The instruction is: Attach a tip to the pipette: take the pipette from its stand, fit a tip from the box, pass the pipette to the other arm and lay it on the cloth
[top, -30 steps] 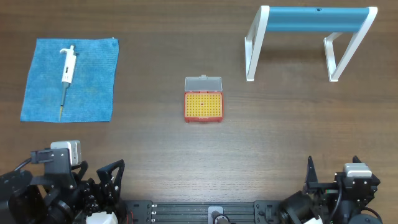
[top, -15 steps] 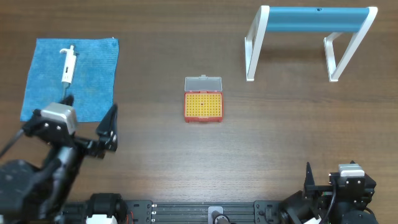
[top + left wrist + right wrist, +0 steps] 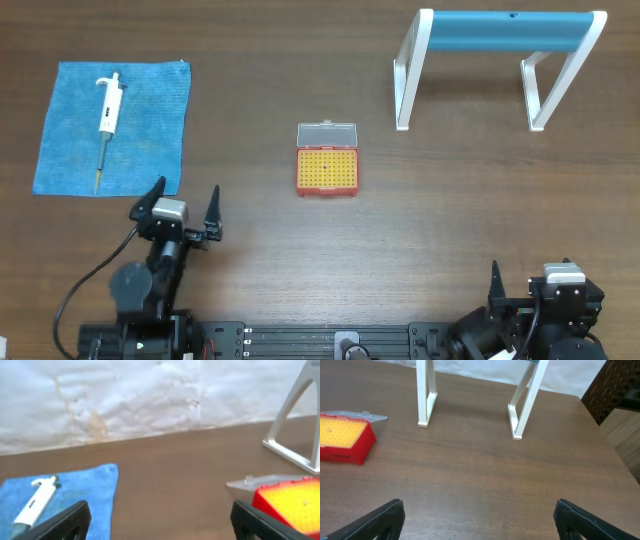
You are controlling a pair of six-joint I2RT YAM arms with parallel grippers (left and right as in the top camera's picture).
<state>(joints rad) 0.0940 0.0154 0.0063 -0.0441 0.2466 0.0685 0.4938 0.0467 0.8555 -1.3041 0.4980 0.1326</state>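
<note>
Fingers (image 3: 380,524) of the right gripper (image 3: 480,530) stand wide apart with nothing between them, raised over the near right of the table (image 3: 420,230). The left gripper (image 3: 186,192) is a little farther in on the left side, equally spread and empty, just off the near right corner of the cloth (image 3: 150,130).

Midway across sits the tip box (image 3: 327,172), its lid (image 3: 327,133) folded back on the far side.

The pipette (image 3: 105,112) lies on the cloth, far and left of the left gripper. Its long axis runs near to far: the head is at the far end and the tip (image 3: 98,178) points back toward the near edge. The left arm is much the nearer of the two to the pipette, with the right arm well apart across the table. At the far right the stand (image 3: 505,30) holds nothing.

With the tipped pipette laid on the cloth, the task looks done, and neither arm seems to need another grasp.

The top view gives the pipette's whole length, tip included. The left wrist view cuts it off at the white body behind its own finger. The right wrist view adds the stand's feet resting flat on the wood.
</note>
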